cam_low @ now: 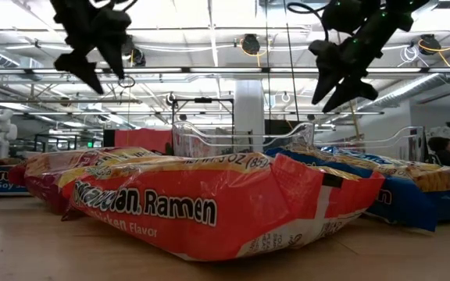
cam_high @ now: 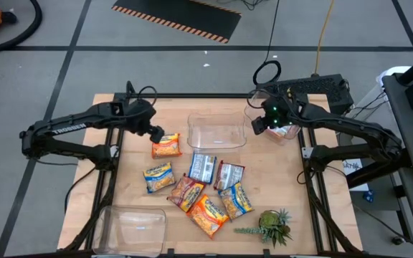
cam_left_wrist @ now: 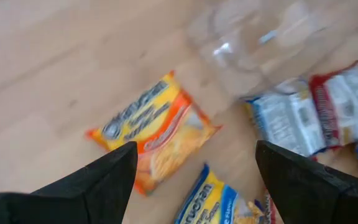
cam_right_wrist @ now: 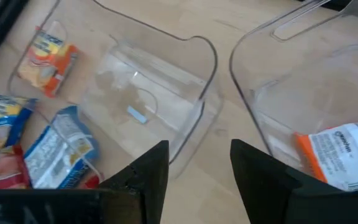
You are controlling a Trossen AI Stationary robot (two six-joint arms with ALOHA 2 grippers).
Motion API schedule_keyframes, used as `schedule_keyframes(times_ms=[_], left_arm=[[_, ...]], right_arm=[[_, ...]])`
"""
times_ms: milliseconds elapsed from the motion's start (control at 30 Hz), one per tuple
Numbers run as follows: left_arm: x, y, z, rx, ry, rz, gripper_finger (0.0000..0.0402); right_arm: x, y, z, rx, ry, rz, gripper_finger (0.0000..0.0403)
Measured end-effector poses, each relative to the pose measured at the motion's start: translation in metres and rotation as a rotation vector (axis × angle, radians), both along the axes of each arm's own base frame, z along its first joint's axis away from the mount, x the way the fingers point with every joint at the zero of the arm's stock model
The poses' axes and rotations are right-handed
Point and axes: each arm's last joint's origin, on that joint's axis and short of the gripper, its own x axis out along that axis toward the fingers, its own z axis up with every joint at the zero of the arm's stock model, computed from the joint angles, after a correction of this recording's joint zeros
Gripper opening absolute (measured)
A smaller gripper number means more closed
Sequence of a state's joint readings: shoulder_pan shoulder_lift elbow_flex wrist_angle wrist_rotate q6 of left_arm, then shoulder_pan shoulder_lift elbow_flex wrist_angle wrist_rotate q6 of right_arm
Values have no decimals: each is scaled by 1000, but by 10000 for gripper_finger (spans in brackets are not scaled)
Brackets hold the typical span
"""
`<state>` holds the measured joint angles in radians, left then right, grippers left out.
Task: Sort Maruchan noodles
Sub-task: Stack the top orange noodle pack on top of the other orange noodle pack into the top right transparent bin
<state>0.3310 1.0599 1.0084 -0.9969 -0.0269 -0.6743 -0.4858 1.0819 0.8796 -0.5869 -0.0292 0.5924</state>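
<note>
Bare table [cam_high: 135, 125] lies open around the lone orange packet [cam_high: 166, 145]. The packet cluster [cam_high: 199, 190] crowds the centre. Clear bins block the rear centre [cam_high: 216, 130], rear right [cam_high: 282, 122] and front left [cam_high: 131, 226]; a plant [cam_high: 271, 227] occupies the front right.

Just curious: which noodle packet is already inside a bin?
The orange-and-white packet in the clear bin under the right claw; the others lie on the table.

The left wrist view is motion-blurred, so the packet [cam_left_wrist: 151, 134] lettering smears. In the right wrist view, the orange packet [cam_right_wrist: 340, 158] runs off the frame edge.
</note>
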Motion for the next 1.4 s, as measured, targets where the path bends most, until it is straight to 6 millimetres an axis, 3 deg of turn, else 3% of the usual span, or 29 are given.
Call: schedule_keyframes(times_ms=[133, 300, 400, 667, 1000, 1200, 1400], left_arm=[[-4, 2, -21, -90, 40, 105, 330], [-15, -1, -63, -358, 118, 316, 330], [-22, -5, -79, -432, 155, 371, 330], [-16, -3, -94, -391, 68, 284, 330], [-19, -8, -114, -334, 93, 138, 330], [-23, -13, -134, -254, 131, 54, 330], [-21, -18, -150, -191, 57, -37, 330]], right_arm=[[-1, 5, 4, 4, -28, 0, 166], [-3, 10, 9, -6, -58, 15, 166], [-3, 13, 11, -9, -66, 28, 166], [-2, 16, 10, -26, -53, 63, 167], [-2, 16, 10, -29, -52, 67, 167], [-2, 15, 10, -51, -42, 85, 167], [-2, 14, 10, -72, -33, 58, 167]])
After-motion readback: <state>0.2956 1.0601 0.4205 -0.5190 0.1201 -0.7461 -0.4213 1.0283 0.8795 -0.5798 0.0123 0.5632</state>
